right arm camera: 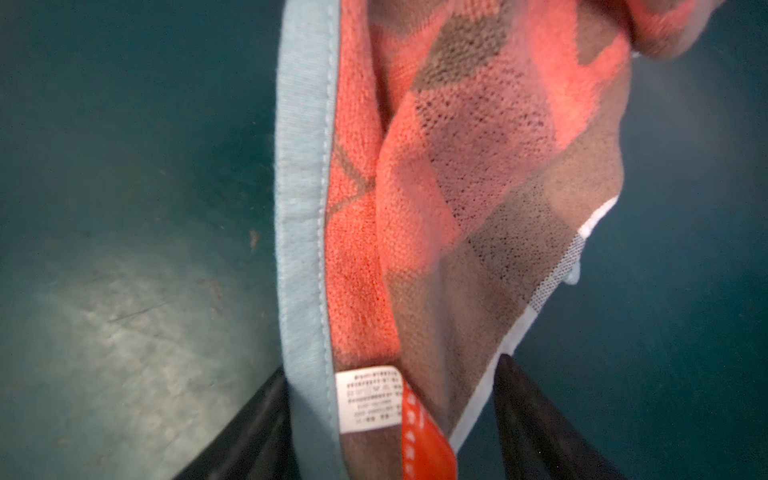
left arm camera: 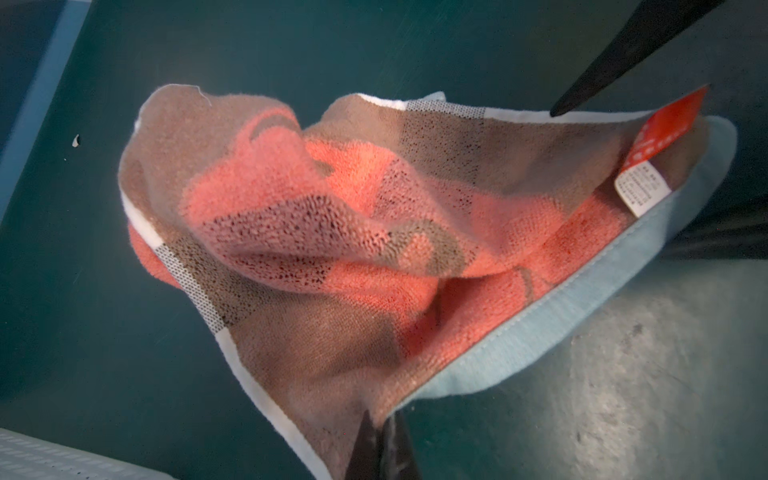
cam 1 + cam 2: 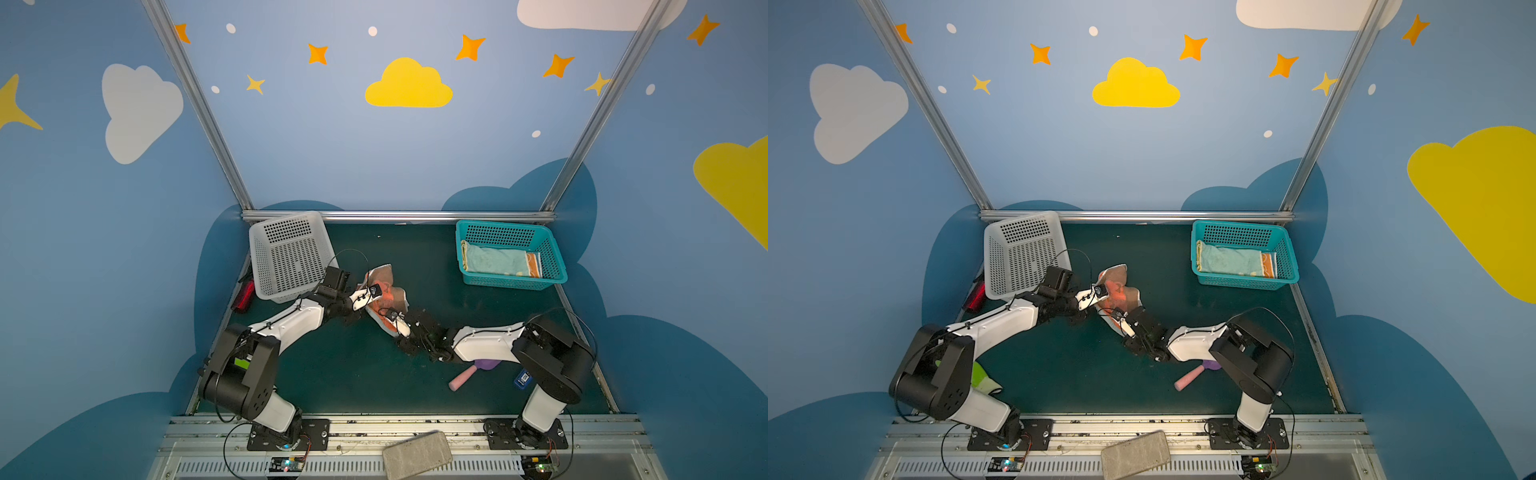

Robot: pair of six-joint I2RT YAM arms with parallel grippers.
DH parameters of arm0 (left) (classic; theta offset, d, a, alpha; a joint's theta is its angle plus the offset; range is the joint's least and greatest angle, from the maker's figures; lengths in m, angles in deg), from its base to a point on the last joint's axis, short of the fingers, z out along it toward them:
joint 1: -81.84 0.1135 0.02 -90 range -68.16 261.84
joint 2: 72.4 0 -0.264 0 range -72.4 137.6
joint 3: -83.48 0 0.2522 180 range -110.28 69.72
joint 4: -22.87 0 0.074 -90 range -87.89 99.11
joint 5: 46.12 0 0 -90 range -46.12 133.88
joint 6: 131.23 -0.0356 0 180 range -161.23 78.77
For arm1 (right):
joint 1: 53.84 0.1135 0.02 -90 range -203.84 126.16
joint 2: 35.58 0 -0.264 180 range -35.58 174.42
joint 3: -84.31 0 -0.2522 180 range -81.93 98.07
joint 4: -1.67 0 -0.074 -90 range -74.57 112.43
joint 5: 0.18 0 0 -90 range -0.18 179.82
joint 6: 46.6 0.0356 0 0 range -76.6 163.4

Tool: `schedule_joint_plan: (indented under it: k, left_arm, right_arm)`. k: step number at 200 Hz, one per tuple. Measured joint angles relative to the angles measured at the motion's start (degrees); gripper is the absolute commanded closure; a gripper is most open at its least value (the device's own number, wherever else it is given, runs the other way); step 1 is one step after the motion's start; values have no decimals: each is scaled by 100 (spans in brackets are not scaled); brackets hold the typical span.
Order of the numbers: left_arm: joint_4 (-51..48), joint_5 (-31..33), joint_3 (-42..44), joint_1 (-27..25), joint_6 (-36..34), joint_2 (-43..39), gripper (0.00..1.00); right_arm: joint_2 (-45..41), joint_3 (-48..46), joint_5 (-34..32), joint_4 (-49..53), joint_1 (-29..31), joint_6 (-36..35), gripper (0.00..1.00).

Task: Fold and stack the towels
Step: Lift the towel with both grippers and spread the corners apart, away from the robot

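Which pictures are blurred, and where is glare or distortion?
Right wrist view: the towel is soft, its label unreadable; pale glare on the mat. Left wrist view: similar glare, towel edges soft. Both top views: frame posts lean outward.

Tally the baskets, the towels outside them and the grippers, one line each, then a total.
Baskets: 2, the white basket and the teal basket
Towels outside the baskets: 1, the salmon towel
Grippers: 2, the left gripper and the right gripper
Total: 5
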Motion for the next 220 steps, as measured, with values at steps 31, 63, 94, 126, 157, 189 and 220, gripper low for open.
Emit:
schedule_joint_plan:
  k: [31,63,94,126,157,189,220]
  left_arm:
    - [20,48,0,0,101,-149,97]
    - [98,-4,0,-20,289,-326,97]
    - [387,299,0,-251,767,-483,96]
    - [442,964,-372,-621,1541,-586,96]
    - [96,1434,-1467,-800,2430,-581,96]
    - [-549,1598,-2938,-817,3073,-581,96]
    - [-918,1609,-3585,-953,3410,-782,96]
  right_arm:
    - [-2,-76,-13,-96,-133,66,71]
    - [-2,44,-11,323,-350,46,100]
    - [-127,776,105,1375,-649,9,100]
    - [-739,1882,402,2411,-1279,13,100]
    - [-1226,3034,514,2994,-1679,-306,100]
    - [-1436,3936,568,3447,-1794,-535,100]
    - [-1829,4061,774,3440,-1832,-785,100]
